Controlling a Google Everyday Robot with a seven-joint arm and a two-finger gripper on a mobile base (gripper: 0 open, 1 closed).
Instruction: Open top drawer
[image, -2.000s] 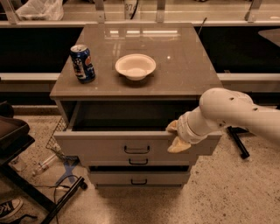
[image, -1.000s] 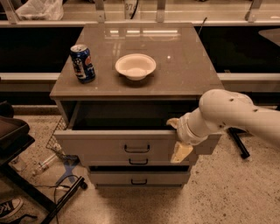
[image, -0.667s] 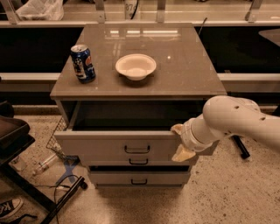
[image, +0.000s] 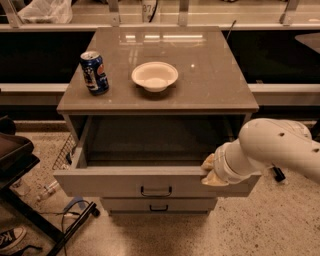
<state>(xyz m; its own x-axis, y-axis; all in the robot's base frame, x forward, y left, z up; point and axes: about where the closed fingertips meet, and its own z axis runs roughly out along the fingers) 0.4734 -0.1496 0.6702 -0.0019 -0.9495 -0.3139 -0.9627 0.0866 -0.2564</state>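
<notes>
Arm (image: 280, 145) reaches from right — gripper (image: 212, 172) at right front edge of open top drawer (image: 125, 182); grip unclear.

Desk (image: 210, 75): can (image: 94, 72) at left, bowl (image: 155, 76) to its right near centre, the two apart. Below the desk, the top drawer (image: 125, 182) projects forward, with a lower drawer (image: 159, 205) beneath, set further back. The claw (image: 211, 172) sits at the right end of the top drawer's front, its arm entering from the right.
</notes>
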